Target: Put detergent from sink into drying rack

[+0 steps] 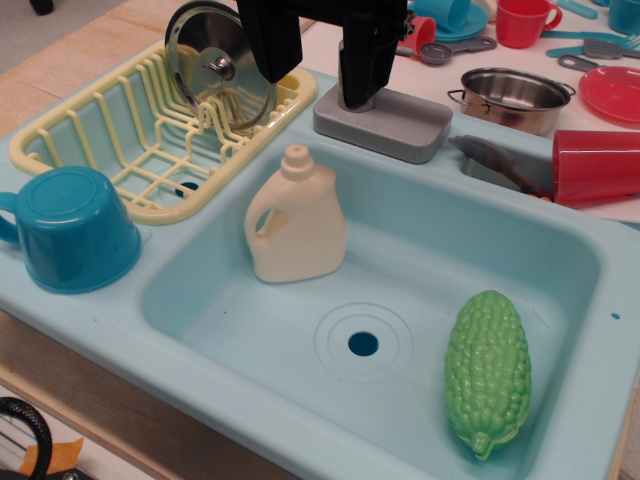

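Observation:
The cream detergent jug [297, 225] stands upright in the back left corner of the light-blue sink [240, 330], its handle to the left. The pale yellow drying rack [120, 135] sits on the counter just left of and behind the sink, and a metal pot lid [215, 65] leans in its far end. My black gripper [320, 85] hangs above the sink's back edge, up and behind the jug, not touching it. Its jaws stand apart and hold nothing. The right finger [362, 75] hangs over the grey faucet base [385, 125].
A bumpy green vegetable [488, 370] lies in the sink's right front, beside the drain hole [362, 343]. An upturned blue cup [70, 230] sits left of the sink. A steel pot [510, 97], a red cup [595, 165] on its side and a grey utensil [495, 160] are at the back right.

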`<action>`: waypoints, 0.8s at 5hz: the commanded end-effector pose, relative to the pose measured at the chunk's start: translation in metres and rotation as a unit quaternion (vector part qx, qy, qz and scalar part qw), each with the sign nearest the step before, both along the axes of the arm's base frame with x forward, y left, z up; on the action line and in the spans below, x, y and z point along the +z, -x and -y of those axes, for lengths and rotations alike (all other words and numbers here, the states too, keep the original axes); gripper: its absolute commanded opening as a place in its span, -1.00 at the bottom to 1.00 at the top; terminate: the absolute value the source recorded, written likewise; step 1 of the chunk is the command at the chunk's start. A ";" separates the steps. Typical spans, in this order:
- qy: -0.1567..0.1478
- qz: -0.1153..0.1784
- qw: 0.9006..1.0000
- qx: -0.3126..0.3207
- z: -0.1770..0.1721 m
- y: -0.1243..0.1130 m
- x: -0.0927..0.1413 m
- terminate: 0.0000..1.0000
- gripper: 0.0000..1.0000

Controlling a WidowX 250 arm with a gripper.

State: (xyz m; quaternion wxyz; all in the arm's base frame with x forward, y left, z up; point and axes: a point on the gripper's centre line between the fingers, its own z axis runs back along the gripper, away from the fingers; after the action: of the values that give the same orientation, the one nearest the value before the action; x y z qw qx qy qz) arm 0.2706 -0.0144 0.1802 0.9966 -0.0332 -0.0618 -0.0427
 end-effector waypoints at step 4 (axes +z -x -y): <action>0.014 0.040 0.989 -0.142 -0.004 0.020 -0.032 -1.00 1.00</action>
State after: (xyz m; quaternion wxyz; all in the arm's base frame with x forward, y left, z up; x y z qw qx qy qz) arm 0.2514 -0.0109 0.1337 0.9756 -0.0629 -0.0903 -0.1899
